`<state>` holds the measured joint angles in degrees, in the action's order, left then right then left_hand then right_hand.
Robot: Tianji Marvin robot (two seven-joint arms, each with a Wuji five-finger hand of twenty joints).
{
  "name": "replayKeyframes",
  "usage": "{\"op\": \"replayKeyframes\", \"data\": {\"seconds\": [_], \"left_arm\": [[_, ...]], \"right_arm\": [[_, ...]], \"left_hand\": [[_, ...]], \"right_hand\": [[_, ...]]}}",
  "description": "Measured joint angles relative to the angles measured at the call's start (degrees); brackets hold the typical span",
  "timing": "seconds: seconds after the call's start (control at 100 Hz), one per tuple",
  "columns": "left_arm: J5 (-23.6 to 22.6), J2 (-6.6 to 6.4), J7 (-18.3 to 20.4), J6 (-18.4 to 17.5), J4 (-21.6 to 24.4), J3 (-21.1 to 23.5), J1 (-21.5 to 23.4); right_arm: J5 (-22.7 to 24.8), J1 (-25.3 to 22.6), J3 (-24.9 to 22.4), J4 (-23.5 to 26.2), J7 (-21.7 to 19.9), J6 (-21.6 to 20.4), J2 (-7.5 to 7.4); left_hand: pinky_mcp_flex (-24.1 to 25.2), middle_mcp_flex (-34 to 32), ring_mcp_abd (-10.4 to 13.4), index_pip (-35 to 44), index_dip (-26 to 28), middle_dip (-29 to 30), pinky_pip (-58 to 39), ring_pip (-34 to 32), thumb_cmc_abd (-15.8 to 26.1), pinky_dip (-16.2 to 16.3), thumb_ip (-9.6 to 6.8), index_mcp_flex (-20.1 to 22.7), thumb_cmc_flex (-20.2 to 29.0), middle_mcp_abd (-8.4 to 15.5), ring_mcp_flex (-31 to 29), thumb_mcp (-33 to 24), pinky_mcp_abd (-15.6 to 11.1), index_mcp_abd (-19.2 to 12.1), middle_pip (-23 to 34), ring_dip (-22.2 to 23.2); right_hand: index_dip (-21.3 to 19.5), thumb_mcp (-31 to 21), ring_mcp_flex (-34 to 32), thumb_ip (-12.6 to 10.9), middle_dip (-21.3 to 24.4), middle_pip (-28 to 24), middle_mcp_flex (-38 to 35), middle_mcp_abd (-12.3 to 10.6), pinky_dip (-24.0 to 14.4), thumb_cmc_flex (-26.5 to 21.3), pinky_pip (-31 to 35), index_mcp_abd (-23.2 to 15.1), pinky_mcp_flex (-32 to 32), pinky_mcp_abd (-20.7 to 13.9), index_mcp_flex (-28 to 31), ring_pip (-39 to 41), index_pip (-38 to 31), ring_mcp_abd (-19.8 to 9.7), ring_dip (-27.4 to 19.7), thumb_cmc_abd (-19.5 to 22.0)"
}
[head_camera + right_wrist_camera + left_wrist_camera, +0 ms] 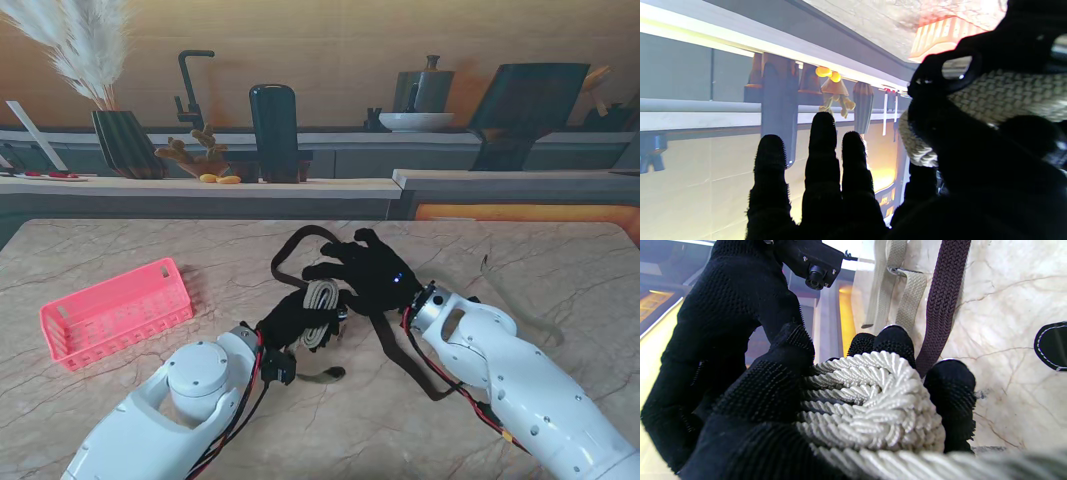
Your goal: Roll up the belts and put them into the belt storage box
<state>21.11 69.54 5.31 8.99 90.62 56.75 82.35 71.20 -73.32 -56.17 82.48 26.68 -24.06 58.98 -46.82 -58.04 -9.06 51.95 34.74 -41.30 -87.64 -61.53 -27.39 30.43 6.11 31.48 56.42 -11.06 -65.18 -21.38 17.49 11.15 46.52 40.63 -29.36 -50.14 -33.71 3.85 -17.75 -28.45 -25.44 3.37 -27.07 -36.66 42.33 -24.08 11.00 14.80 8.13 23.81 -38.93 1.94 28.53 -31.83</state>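
Beige marble table (560,260) with thin brown veins, pink plastic basket (116,312) lying on it, dark woven belt (400,345) in loops well to the right of the basket, pale belt (520,305) farther right still

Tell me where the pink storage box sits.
In the stand view the pink storage box sits on the table's left side, apart from the belts, left of the left robot hand.
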Motion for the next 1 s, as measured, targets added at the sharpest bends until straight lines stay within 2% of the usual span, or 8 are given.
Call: {"op": "replayKeyframes", "data": {"seconds": [0.22,0.5,0.7,0.79,0.84,0.89,0.91,1.0], "left_arm": [[-0.2,0.1,-0.7,4.1,0.6,0.3,0.1],[0.2,0.41,-2.9,5.8,1.8,0.7,0.9],[1.6,0.15,-1.1,6.5,2.2,1.4,1.2],[2.1,-0.19,0.0,6.6,2.1,1.5,1.2],[2.1,-0.42,0.8,6.6,2.0,1.5,1.1],[2.0,-0.55,1.0,6.6,1.8,1.5,1.1],[1.9,-0.58,1.0,6.6,1.8,1.4,1.1],[1.7,-0.58,0.8,6.4,1.8,1.4,1.0]], "right_arm": [[1.5,2.9,2.8,-2.7,3.2,-5.0,-0.35],[2.3,5.8,4.4,-3.2,0.9,-9.1,-1.12],[2.0,7.3,6.2,-4.1,0.5,-9.3,-1.23],[1.4,8.3,7.4,-4.8,0.5,-9.3,-1.23],[0.9,8.6,7.9,-5.1,0.7,-9.2,-1.18],[0.3,9.2,8.8,-5.9,2.0,-8.9,-1.03],[-0.1,9.5,9.3,-6.4,3.1,-8.7,-0.91],[-1.0,9.7,9.6,-8.1,5.7,-8.4,-0.09]], "left_hand": [[-2.5,-0.1,-0.1,0.7,0.5,0.3,0.0,0.0,-0.1,0.0,0.1,0.0,0.0,-0.8,-1.2,1.2,0.2,-0.5,0.0,0.0],[-5.0,-0.1,-0.1,0.7,0.2,0.3,0.5,0.0,-1.7,-0.3,0.26,0.1,0.2,-1.4,-1.9,0.5,0.2,0.1,1.1,-0.4],[-5.3,-0.1,-0.1,0.7,-0.4,0.3,0.6,-0.2,-1.7,-0.7,-2.69,0.1,0.8,-1.4,-1.9,-1.6,0.3,0.6,1.2,-0.5],[-5.4,-0.1,-0.1,0.7,-0.4,0.7,0.6,-0.3,-1.7,-0.7,-2.75,0.1,0.8,-1.4,-1.9,-1.7,0.3,1.1,1.3,-0.5],[-5.4,-0.1,-0.1,0.7,-0.4,0.7,0.6,-0.3,-1.7,-1.1,-2.77,0.1,0.7,-1.4,-1.9,-1.6,0.3,1.5,1.3,-0.7],[-4.9,-0.1,-0.4,0.1,-0.6,0.7,0.6,-0.3,-1.7,-1.2,-2.77,0.1,-0.1,-1.6,-1.9,-1.5,0.3,1.6,1.3,-1.1],[-4.3,0.0,-0.5,-0.9,-1.3,0.8,0.6,-0.3,-1.7,-1.2,-2.77,0.1,-0.2,-1.9,-1.9,-1.5,0.4,1.6,1.3,-1.1],[2.1,2.9,-1.8,-7.4,-2.5,1.2,3.6,0.9,-1.1,-0.6,-2.76,0.0,-2.4,-3.6,-1.2,-2.9,1.5,1.6,-0.2,-1.1]], "right_hand": [[-0.1,-1.8,0.0,-0.8,0.0,0.0,-0.2,-0.8,0.2,-0.3,0.0,-1.1,0.0,-0.7,5.9,0.2,-1.4,-1.1,0.0,-0.9],[-0.1,-2.4,-0.7,-0.7,0.0,0.1,-3.1,-1.7,0.2,-1.4,0.0,-1.2,0.0,-1.4,8.1,0.5,-1.6,-1.8,0.0,-0.8],[-0.1,-2.4,-1.9,-0.5,0.1,0.3,-5.1,-2.2,0.3,-0.1,0.0,-1.0,0.7,-1.4,8.8,0.8,-1.4,-2.0,0.1,-1.4],[-0.1,-2.3,-3.7,-0.4,0.1,0.1,-10.1,-2.3,0.3,0.8,0.0,-1.0,1.0,-1.4,10.8,0.9,-0.4,-2.2,0.9,-1.6],[4.8,-0.3,-5.7,-0.1,-0.7,-0.8,-16.3,-3.9,0.3,1.0,0.0,-1.0,2.0,-1.4,13.5,2.8,-1.0,-2.5,2.2,-2.3],[11.0,2.7,-9.1,2.7,-2.0,-1.7,-25.8,-4.6,0.3,-1.1,0.0,-1.1,3.0,-1.3,18.7,5.3,-1.8,-3.0,4.0,-4.0],[12.9,3.3,-10.1,2.9,-2.0,-1.4,-28.1,-4.5,0.3,-1.3,0.0,-1.1,3.2,-1.3,20.9,6.2,-1.8,-3.2,4.5,-5.3],[18.7,4.4,-12.2,5.4,-2.0,-0.5,-34.5,-4.7,0.3,-1.5,0.5,-1.7,4.0,-1.3,25.6,9.6,-1.5,-3.2,5.9,-7.6]]}}
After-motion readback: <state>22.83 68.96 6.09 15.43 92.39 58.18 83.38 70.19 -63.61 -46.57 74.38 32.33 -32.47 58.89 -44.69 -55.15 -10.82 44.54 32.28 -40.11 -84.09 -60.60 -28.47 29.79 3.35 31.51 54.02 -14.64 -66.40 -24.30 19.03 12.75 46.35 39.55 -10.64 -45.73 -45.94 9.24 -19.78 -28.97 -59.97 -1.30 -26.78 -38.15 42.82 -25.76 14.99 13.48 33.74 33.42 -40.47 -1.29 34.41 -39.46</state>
